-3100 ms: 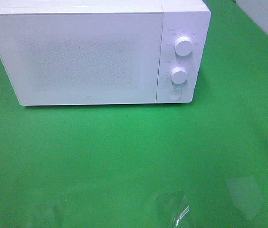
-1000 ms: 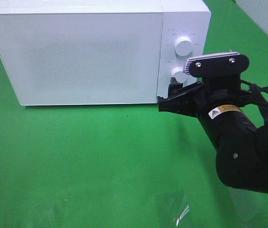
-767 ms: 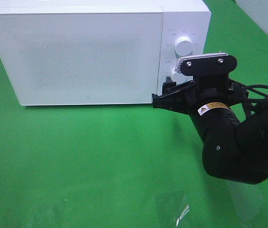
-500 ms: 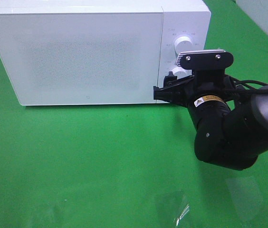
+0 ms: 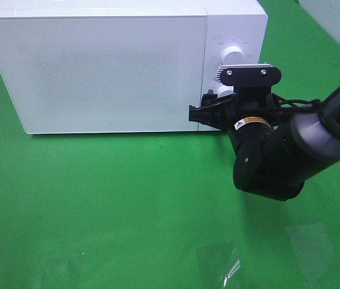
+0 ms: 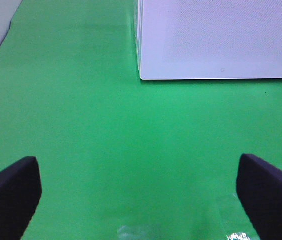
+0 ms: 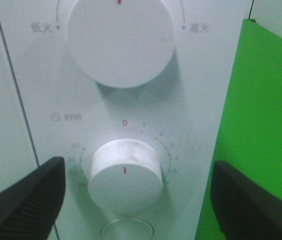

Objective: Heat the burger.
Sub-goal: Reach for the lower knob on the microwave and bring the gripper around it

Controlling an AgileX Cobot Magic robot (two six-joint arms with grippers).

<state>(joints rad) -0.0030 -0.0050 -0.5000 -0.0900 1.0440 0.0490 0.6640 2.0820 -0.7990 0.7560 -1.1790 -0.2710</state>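
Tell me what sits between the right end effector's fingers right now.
The microwave's lower timer knob sits between the open right end effector's fingers, untouched, in the right wrist view.

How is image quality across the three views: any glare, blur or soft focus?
Exterior high: sharp, glare patches on the green cloth. Left wrist: soft overall, fingers blurred. Right wrist: lower knob fairly legible, fingers out of focus, microwave evenly lit.

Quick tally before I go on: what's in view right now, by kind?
Microwave: 1
Round knobs on its panel, upper knob and lower timer knob: 2
Round door button: 1
Grippers, right gripper and left gripper: 2
Burger: 0 visible
Total: 6
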